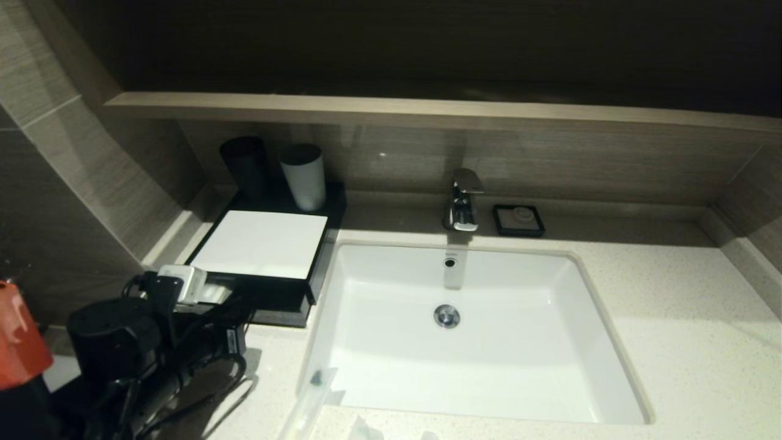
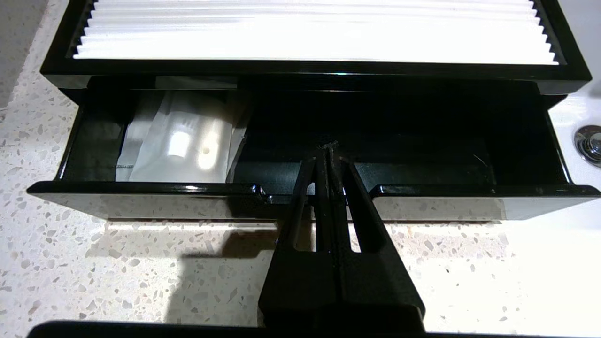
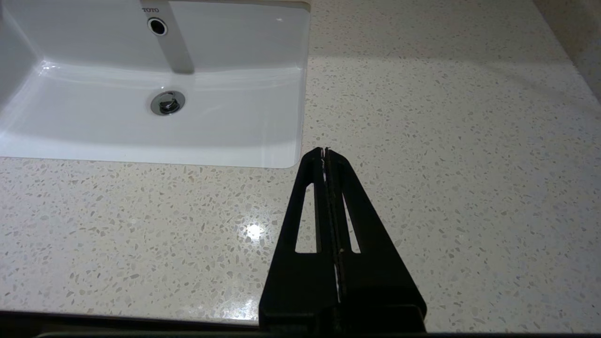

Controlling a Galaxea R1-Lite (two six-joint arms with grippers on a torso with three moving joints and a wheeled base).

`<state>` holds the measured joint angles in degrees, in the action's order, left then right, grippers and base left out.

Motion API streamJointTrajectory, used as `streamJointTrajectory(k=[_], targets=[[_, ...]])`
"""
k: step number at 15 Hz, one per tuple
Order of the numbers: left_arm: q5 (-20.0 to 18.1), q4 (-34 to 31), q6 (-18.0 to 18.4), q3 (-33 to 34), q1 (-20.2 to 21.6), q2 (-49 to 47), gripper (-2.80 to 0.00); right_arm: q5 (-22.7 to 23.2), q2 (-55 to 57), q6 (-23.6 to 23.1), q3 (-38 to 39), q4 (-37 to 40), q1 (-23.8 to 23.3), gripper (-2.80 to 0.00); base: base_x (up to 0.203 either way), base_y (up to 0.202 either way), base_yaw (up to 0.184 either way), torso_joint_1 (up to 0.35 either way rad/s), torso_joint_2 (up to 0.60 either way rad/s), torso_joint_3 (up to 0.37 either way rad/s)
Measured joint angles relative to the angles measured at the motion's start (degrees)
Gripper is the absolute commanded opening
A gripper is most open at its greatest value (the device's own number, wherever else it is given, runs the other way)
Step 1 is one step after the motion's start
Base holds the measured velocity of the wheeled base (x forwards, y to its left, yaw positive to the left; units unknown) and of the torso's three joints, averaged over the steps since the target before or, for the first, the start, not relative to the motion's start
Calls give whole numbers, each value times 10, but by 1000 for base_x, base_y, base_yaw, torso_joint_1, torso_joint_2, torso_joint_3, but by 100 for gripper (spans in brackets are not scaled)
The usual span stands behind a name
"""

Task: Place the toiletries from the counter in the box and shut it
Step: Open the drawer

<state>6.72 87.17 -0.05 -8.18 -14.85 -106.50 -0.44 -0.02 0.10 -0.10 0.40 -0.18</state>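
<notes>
Now | box [image 2: 324,70] black, drawer open, wrapped packet [image 2: 181,141] inside | left hand [image 2: 327,146] closed, empty

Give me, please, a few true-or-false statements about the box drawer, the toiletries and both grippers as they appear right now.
1. The drawer of the box stands open. True.
2. The drawer holds nothing. False: a plastic-wrapped packet lies in one end of it.
3. The left gripper is shut, at the drawer's front lip. True.
4. The right gripper grips a packet. False: it is shut on nothing, over bare counter beside the sink.
5. A long slim packet lies at the sink's near left corner. True.
6. Two cups stand right of the faucet. False: they stand behind the box, left of the faucet.
</notes>
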Motion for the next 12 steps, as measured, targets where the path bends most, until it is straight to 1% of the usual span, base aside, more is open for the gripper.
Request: streamJointTrajectory(k=[12], targets=[[1,0,0,-34,0,-28,-280,0,0,0,0,0,0,-280,0,0,0,0,0,0]])
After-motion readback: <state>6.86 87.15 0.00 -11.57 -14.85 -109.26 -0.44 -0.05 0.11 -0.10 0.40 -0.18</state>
